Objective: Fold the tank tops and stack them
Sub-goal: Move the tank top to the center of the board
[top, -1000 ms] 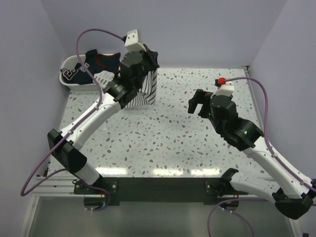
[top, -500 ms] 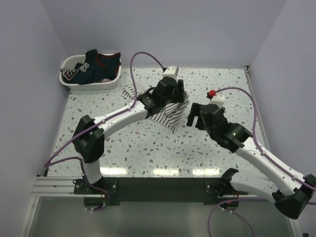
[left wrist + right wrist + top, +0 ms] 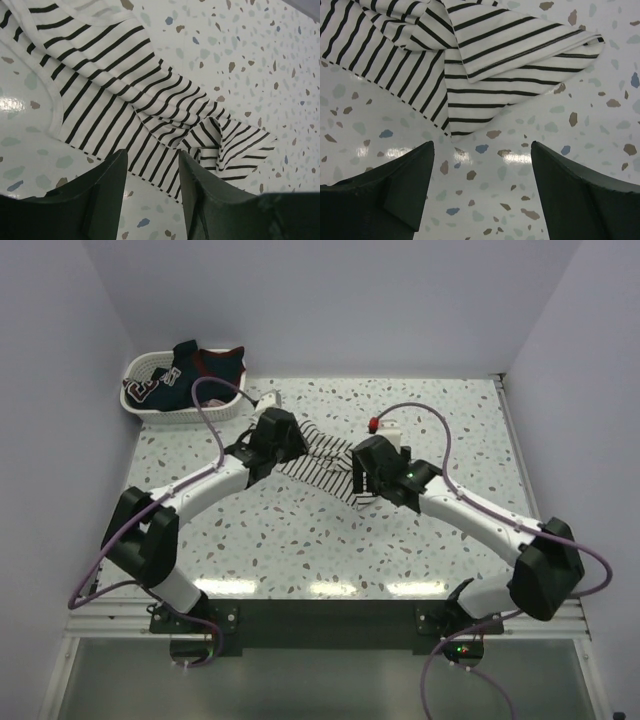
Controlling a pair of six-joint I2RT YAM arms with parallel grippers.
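My left fingers [image 3: 112, 182] have just let go, laying the striped tank top [image 3: 115, 95] on the tabletop [image 3: 240, 60] beneath; right fingers [image 3: 410, 185] spread, empty, so folding can begin.

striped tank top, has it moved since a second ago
Yes. The striped tank top, then hanging close to the white basket, now lies on the table, farther right of it and closer to the front edge.
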